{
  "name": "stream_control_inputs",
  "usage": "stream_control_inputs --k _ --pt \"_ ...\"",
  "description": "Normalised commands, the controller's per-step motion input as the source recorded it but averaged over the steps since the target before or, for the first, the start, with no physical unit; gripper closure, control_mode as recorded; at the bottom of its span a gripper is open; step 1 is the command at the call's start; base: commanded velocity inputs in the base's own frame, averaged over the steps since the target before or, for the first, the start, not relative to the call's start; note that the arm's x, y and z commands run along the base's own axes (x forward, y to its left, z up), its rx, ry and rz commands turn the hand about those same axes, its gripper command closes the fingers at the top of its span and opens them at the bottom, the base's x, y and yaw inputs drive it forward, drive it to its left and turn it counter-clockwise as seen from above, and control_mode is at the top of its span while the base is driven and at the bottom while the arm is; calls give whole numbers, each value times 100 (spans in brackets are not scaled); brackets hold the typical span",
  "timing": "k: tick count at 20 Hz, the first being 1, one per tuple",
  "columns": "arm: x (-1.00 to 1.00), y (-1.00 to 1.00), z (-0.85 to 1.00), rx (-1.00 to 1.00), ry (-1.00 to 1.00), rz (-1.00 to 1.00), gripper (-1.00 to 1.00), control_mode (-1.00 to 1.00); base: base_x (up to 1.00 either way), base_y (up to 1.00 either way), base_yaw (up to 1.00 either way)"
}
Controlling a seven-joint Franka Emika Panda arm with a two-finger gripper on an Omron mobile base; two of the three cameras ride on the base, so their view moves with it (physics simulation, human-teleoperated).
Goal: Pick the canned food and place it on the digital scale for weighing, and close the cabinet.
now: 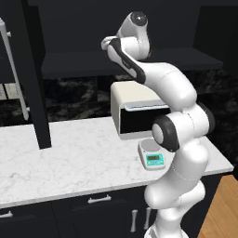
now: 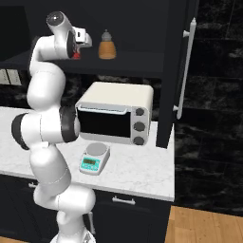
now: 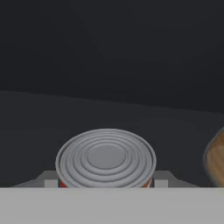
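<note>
The canned food (image 3: 106, 157), a red tin with a ribbed silvery top, stands on the shelf of the open cabinet (image 2: 142, 64). My gripper (image 3: 105, 183) reaches into the cabinet and straddles the tin, its fingers (image 3: 160, 181) pressed against both sides. From the right base view a bit of the red canned food (image 2: 76, 55) peeks out below the gripper (image 2: 79, 47). The digital scale (image 1: 152, 155) (image 2: 94, 158) lies on the counter in front of the toaster oven, its plate bare. Both doors of the cabinet (image 1: 35, 79) stand swung out.
An orange bottle (image 2: 107, 46) (image 3: 215, 159) with a grey cap stands on the shelf just right of the tin. A cream toaster oven (image 1: 137, 109) (image 2: 116, 111) sits under the shelf. The open right door's bar handle (image 2: 186, 66) hangs over the counter's right end.
</note>
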Motion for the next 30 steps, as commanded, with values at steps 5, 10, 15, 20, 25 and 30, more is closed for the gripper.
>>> stream_control_inputs --k 5,10,15,20,25,30 --pt "-66 1 -53 20 -46 13 100 -100 0 0 0" --pt "-85 -2 6 8 -26 4 100 -100 0 0 0" --pt "-100 -27 39 0 3 0 100 -100 0 0 0" --pt "-100 -57 3 0 0 5 100 -100 0 0 0" --pt "-100 -83 -7 0 0 12 100 -100 0 0 0" --pt "-92 -61 -48 -1 2 17 100 -100 0 0 0"
